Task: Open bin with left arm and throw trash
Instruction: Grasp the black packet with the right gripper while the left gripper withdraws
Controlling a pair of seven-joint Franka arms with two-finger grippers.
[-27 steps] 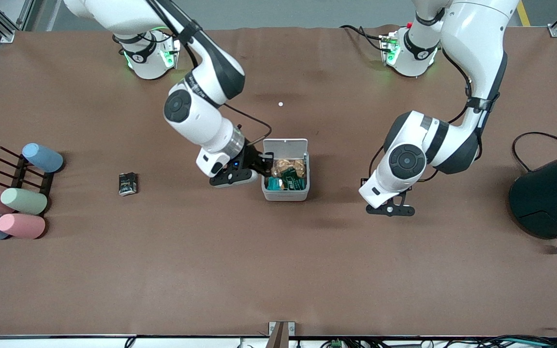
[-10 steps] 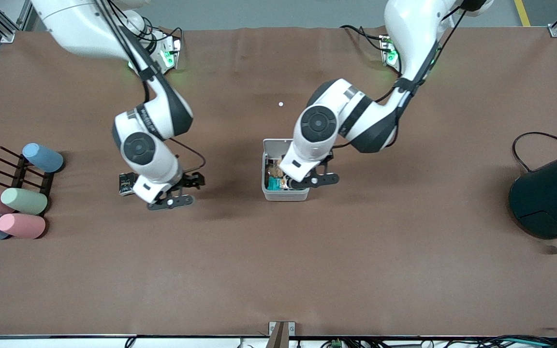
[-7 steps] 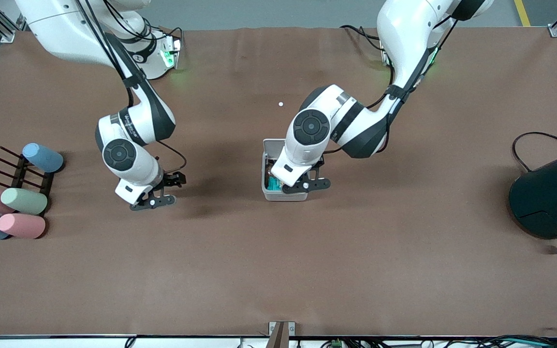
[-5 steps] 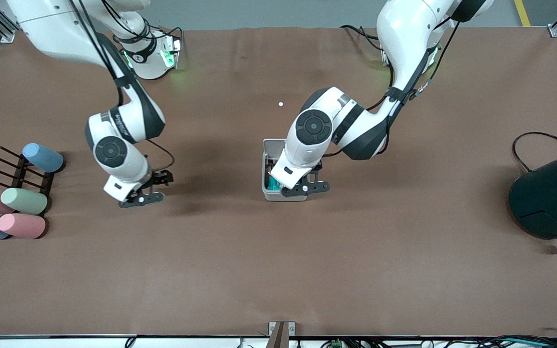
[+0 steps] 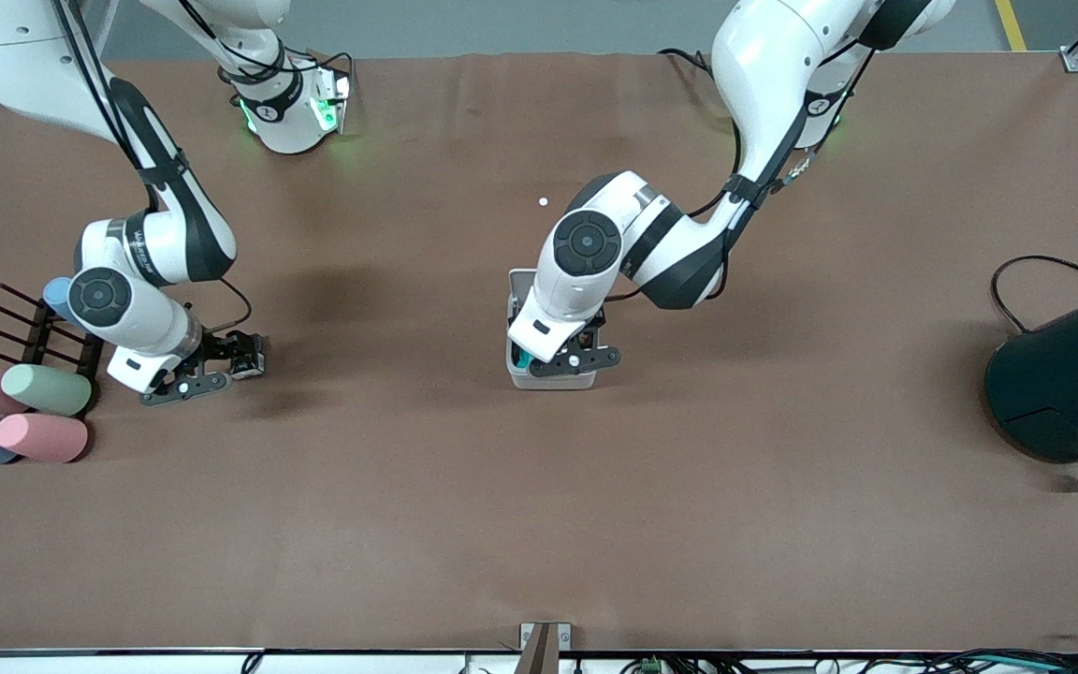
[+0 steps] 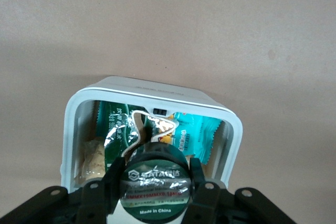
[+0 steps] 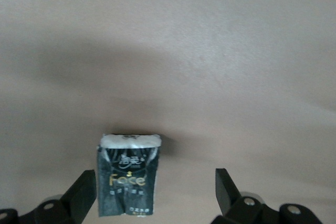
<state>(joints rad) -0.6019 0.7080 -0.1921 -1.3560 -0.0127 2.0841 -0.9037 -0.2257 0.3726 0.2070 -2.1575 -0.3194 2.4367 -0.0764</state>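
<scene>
Front view - bin: the bin (image 5: 550,376) sits mid-table, lid up, mostly hidden under my left arm; I see only its near wall, left side and a bit of the back rim.
Front view - left gripper: the left gripper (image 5: 569,359) hangs over the bin's opening.
Front view - right gripper: the right gripper (image 5: 197,367) is low over the table near the rack of pastel cylinders (image 5: 45,388), right at the dark packet (image 5: 246,355).
Left wrist view - bin: open, wrappers inside, among them a teal wrapper (image 6: 194,135) and a pale loop (image 6: 137,129).
Left wrist view - jaws: clamped on the black disc (image 6: 153,182) with the green-white label, directly above the opening.
Left wrist view - how to: I'd let go only with the disc centred inside the walls - off-centre it could clip the rim and roll out.
Right wrist view - packet: lies flat on the table, close to one finger (image 7: 83,192), well off the other.
Right wrist view - jaws: wide apart, not touching the packet.
Right wrist view - how to: I'd shift sideways to centre the packet between the fingers, go down to the table, then close - it looks thin and soft.
</scene>
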